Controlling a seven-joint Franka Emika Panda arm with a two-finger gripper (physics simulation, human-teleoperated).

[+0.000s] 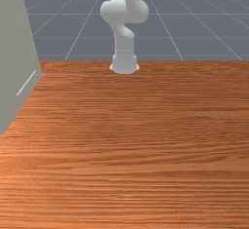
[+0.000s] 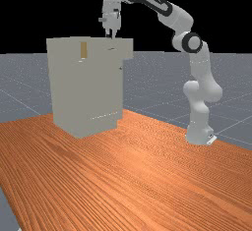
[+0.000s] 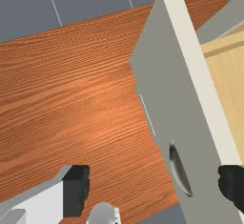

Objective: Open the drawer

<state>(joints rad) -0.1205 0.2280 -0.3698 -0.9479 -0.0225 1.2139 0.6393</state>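
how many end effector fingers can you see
2 in the wrist view: one finger seen over the table, the other finger, set apart from it, overlapping the drawer front.

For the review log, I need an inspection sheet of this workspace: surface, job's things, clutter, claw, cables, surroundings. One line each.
Surface: table of orange-brown wood grain.
Job's things: grey cabinet standing on the table; its upper drawer juts out toward the arm, pale wood visible behind the front panel; curved handle on that panel.
Clutter: nothing seen.
Claw: the claw is open, fingers wide apart, near the top of the drawer; it does not grip the handle.
Cables: nothing seen.
Surroundings: grey floor with pale grid lines; black backdrop beyond it in the far view.
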